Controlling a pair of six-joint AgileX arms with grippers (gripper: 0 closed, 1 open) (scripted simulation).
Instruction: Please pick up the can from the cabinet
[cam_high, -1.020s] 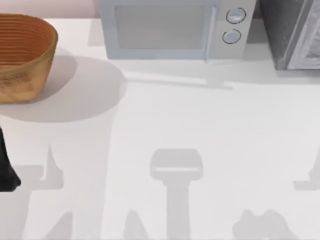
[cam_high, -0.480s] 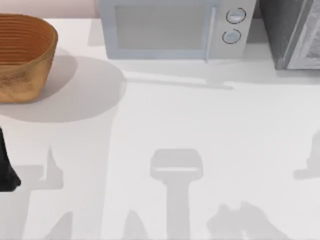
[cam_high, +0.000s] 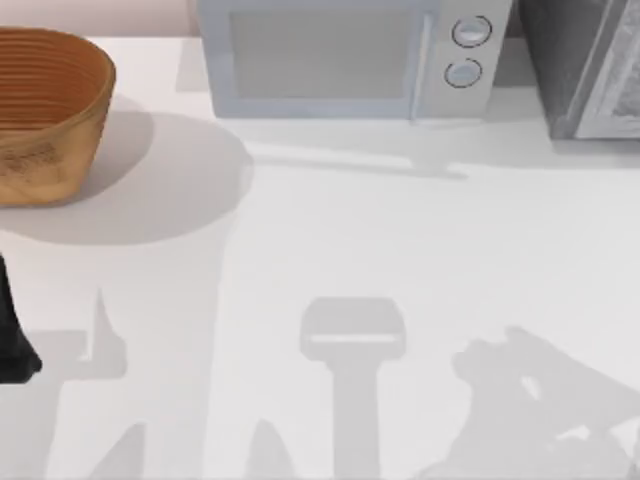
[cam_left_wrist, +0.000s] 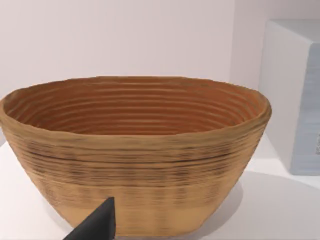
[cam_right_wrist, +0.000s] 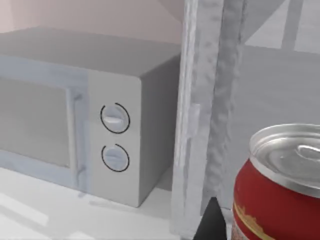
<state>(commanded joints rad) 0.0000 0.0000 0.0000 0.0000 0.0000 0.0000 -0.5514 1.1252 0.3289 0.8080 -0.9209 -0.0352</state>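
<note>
A red can (cam_right_wrist: 280, 200) with a silver lid stands upright, close up in the right wrist view. Behind it is the grey cabinet (cam_right_wrist: 210, 100), whose open front shows a pale post. A black part of my right gripper (cam_right_wrist: 212, 222) shows just beside the can's side; I cannot tell whether it touches the can. In the top view the cabinet (cam_high: 585, 70) sits at the table's back right corner. My left arm (cam_high: 12, 335) is parked at the left edge, and its gripper (cam_left_wrist: 102, 220) faces the basket.
A woven brown basket (cam_high: 45, 110) stands at the back left. A grey microwave (cam_high: 350, 55) with two round knobs stands at the back middle, just left of the cabinet. The right arm's shadow (cam_high: 540, 400) lies on the white table at the front right.
The right arm's shadow on the table has spread farther over the front right and grown larger. The left arm, basket and microwave have not moved.
</note>
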